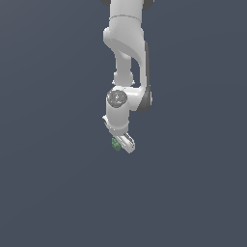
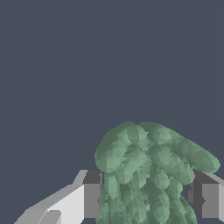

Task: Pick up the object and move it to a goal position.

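Gripper (image 1: 121, 144) at the end of the white arm (image 1: 126, 43), pointing down, its fingers wide apart with the green lump (image 1: 116, 144) between them. In the exterior view the lump shows as a small speck at the fingertips, toward that view's left of the finger pair. In the wrist view the lump (image 2: 146, 175) fills the space between the two pads (image 2: 92, 199), its bumpy lobes bulging out past the tips, and both pads appear to touch its sides. The ground (image 1: 48, 193) is a plain dark surface with no shadow or edge to read by, so whether the lump rests on it or hangs clear cannot be told. No goal marker is visible in either view.

Step in hand, as judged: carry the held lump to the goal. To do this well, keep the grip firm and unchanged, since the lump is irregular and only part of it sits between the pads; a knobbly surface may roll or pivot if the grip loosens. Rise straight before any sideways travel, move smoothly without wrist twist, and check in the wrist view that the lobes stay centred between the pads.
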Robot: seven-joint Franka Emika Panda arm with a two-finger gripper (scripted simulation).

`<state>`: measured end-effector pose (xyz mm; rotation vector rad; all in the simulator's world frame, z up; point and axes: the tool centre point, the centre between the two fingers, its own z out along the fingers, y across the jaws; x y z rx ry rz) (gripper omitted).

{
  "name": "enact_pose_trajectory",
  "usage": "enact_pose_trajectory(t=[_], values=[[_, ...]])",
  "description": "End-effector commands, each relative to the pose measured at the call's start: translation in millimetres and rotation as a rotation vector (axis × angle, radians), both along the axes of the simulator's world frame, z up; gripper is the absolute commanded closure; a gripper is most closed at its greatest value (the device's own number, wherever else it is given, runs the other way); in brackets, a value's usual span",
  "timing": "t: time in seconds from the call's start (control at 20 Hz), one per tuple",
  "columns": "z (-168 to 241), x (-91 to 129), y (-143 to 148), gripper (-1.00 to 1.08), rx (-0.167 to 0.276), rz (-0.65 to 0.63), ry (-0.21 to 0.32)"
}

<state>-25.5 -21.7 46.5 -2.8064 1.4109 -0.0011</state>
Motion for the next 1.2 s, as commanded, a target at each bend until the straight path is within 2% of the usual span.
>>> enact_pose_trajectory(t=[0.0,0.55,1.15], values=[[0,0,0,1.08,0.0,0.0,0.0],[35,-7,25,1.08,0.0,0.0,0.0],[141,-27,100,1.08,-0.002,-0.001,0.0]])
